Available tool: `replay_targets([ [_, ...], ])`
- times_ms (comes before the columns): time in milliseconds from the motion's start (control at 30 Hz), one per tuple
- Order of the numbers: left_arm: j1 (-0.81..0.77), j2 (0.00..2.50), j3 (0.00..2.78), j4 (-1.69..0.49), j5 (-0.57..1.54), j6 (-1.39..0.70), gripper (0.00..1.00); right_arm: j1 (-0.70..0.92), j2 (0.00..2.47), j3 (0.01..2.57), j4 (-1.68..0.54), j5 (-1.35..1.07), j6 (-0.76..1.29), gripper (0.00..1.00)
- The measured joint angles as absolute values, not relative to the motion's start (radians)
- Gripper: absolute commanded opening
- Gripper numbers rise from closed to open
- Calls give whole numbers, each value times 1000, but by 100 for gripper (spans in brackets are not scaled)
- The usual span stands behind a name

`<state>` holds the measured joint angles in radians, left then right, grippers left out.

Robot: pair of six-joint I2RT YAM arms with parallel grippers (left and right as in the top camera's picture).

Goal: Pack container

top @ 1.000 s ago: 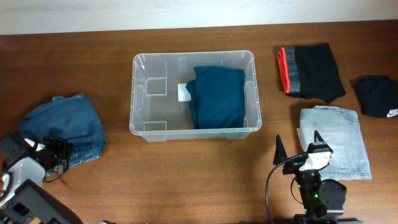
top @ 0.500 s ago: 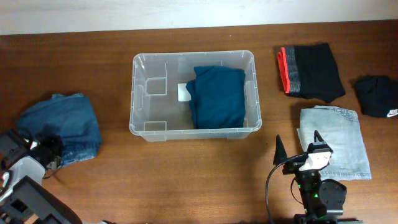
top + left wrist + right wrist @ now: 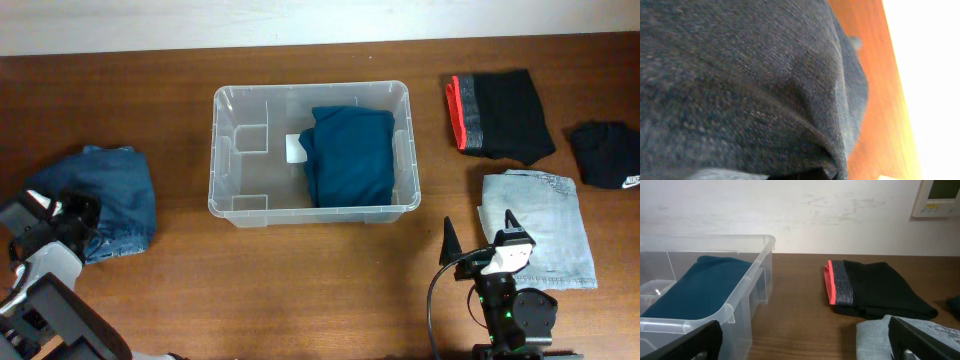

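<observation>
The container (image 3: 310,87) is a clear plastic bin at the table's middle, with a folded teal garment (image 3: 348,155) lying in its right half. The right wrist view shows its rim (image 3: 747,287) and the teal garment (image 3: 695,282) at the left. A bunched blue denim garment (image 3: 110,195) lies at the far left. My left gripper (image 3: 75,215) is shut on its near-left edge, and denim (image 3: 750,75) fills the left wrist view. My right gripper (image 3: 480,226) stands open at the front right, with nothing between its fingers (image 3: 807,345).
A folded black garment with a red band (image 3: 500,115) (image 3: 875,287) lies at the back right. Beside it is a small black piece with a white logo (image 3: 607,152). Folded light grey denim (image 3: 538,228) (image 3: 920,335) lies just right of my right gripper.
My left gripper has moved left and then away from the front edge, dragging the blue denim garment. The right arm has not moved.
</observation>
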<state>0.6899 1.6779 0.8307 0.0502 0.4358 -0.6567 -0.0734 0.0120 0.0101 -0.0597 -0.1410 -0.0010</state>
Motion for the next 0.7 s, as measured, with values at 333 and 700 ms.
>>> replay_targets([
  [333,733,1672,839,49,593,-645,24,-73,12,10,-60,-141,-1,99],
  [700,767,1438,849,-186,656,-620,36,-73,12,10,-60,-141,-1,99],
])
